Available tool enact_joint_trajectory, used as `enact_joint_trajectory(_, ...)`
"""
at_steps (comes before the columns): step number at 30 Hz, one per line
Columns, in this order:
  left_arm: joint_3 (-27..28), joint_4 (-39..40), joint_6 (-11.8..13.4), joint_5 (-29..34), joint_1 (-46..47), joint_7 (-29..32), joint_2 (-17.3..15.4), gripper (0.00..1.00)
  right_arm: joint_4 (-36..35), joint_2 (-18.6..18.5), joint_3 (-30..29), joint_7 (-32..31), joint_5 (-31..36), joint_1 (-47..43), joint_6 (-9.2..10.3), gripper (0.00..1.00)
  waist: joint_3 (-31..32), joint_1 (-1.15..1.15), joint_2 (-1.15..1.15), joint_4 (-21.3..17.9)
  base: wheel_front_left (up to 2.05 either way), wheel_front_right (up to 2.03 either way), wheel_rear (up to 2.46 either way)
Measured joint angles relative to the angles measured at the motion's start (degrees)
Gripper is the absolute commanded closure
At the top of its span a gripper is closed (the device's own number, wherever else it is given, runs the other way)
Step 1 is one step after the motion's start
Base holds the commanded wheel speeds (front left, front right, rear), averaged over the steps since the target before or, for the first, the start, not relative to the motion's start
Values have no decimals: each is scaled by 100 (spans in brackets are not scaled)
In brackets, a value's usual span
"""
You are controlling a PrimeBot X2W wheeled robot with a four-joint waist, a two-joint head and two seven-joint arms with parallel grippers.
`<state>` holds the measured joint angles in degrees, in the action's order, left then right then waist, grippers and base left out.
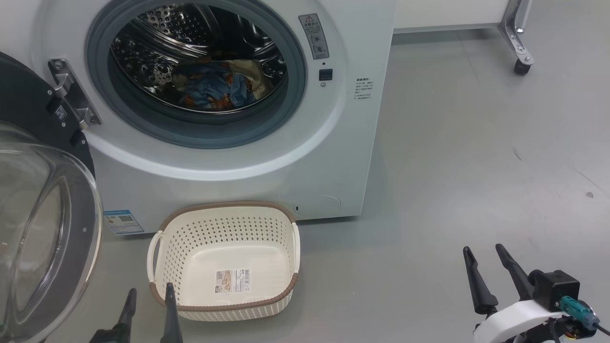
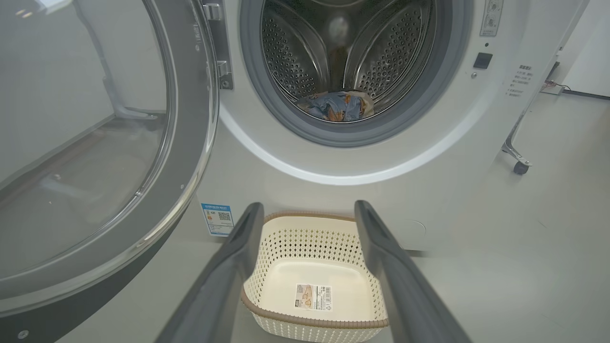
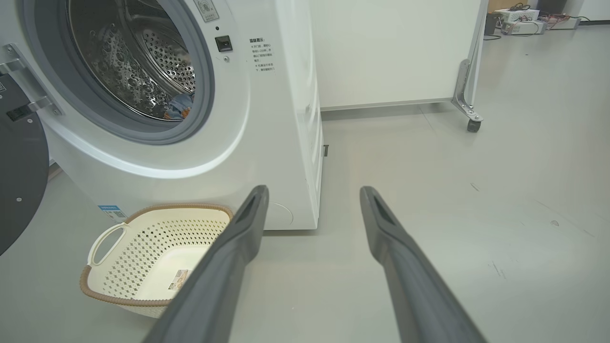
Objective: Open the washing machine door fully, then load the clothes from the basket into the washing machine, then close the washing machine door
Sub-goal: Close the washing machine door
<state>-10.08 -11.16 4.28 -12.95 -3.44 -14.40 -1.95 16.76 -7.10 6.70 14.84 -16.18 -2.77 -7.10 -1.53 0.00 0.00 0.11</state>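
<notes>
While door [image 1: 45,214] open, clothes [image 1: 214,86] inside washing machine [image 1: 238,164].

Lab/test rm: bare grey floor [image 3: 476,214], white partition [image 3: 381,52] on casters [image 3: 472,125], wired electronics [image 3: 522,15] at back.

Grey floor [image 1: 467,157], small dark spot [image 1: 589,194] at 3 o'clock in head view. White panel [image 3: 391,52] on metal leg [image 1: 514,29] with caster [image 1: 522,67] at 1 o'clock. Cabled gear [image 3: 522,15] on floor far behind.
</notes>
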Motion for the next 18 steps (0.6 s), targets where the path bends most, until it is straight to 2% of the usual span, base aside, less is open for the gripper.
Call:
enact_joint_trajectory(6,-78,-10,0,92,1,0,-1,0,-25,-9,-90,0,-1,0,1,0,22,0,0,140,0,0,0)
enact_joint_trajectory(18,-93,-13,52,92,3,0,-1,0,-201,-46,-73,0,0,10,1,0,59,0,0,755,0,0,0)
